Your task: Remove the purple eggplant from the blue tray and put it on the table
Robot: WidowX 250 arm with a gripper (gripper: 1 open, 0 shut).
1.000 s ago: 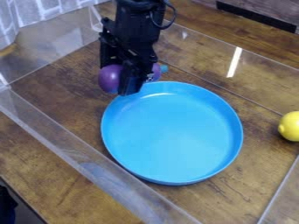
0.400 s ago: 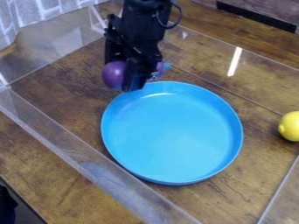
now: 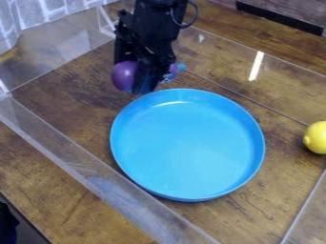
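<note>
moving eggplant (image 3: 124,76) off tray (image 3: 188,145) | gripper (image 3: 137,81) pinching it | next: probably lower to table (image 3: 57,91), let go

Glossy purple eggplant (image 3: 124,75) beyond the round blue tray (image 3: 188,145), brown plank table (image 3: 61,88)

No readable text anywhere

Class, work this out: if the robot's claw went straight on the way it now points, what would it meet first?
The claw points downward, holding the purple eggplant. The eggplant would probably meet the wooden table first, beside the blue tray, though one view leaves depth unclear.
</note>
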